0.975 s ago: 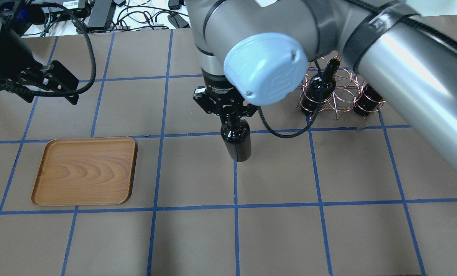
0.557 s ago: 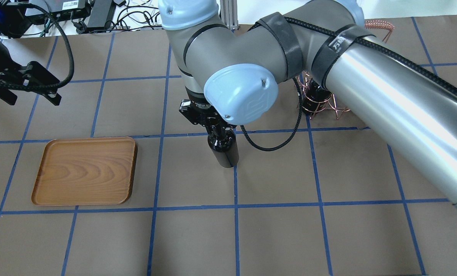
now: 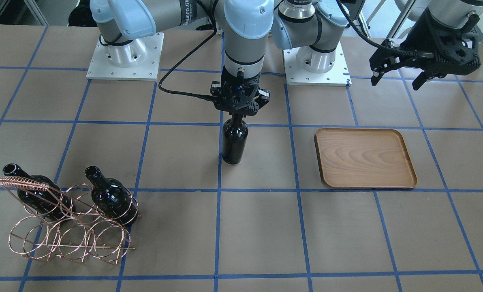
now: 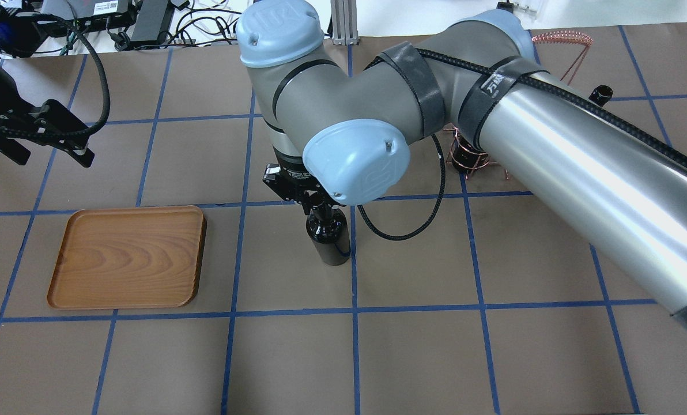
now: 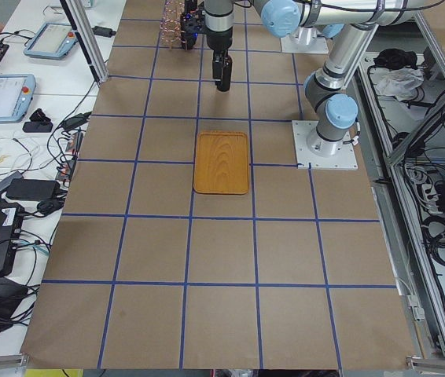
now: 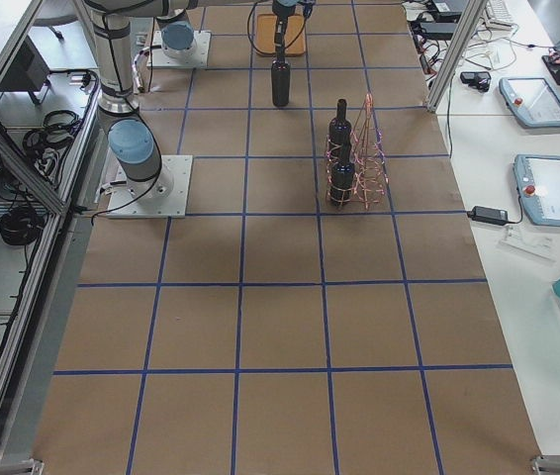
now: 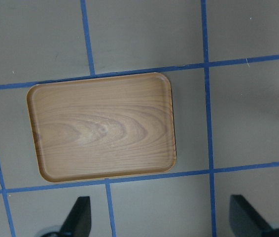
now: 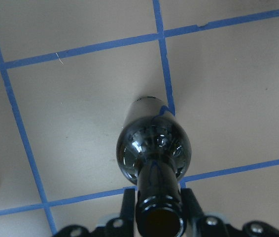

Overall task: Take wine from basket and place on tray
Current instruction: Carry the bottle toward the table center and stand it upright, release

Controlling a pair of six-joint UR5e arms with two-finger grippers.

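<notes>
Gripping the wine [image 3: 234,142] by its narrow neck, my right gripper [image 3: 236,115] points straight down, its two fingers drawn in against the glass just under the lipped mouth. In the right wrist view the neck sits between them and the dark shoulder bulges out below.

Position of the wine: upright, near the middle of the table [image 3: 257,235], its base over a blue tape line [image 3: 218,227]. Whether the base rests on the table or hangs just above it, I cannot tell. The bottle lies between the basket [image 3: 63,237] and the tray [image 3: 365,160], well apart from both.

Tray: flat on the table on my left side, wood grain bare, rim unobstructed.

Basket: a copper wire rack at my right end of the table, with a coil-wrapped handle [image 3: 22,183] along its top. Two other bottles [image 3: 112,198] rest tilted in its rings.

Left gripper [image 3: 395,79]: raised above the table near the tray, touching nothing. Its fingers [image 7: 78,217] are spread wide with only air between them, and the left wrist view looks down past both tips onto the whole tray.
</notes>
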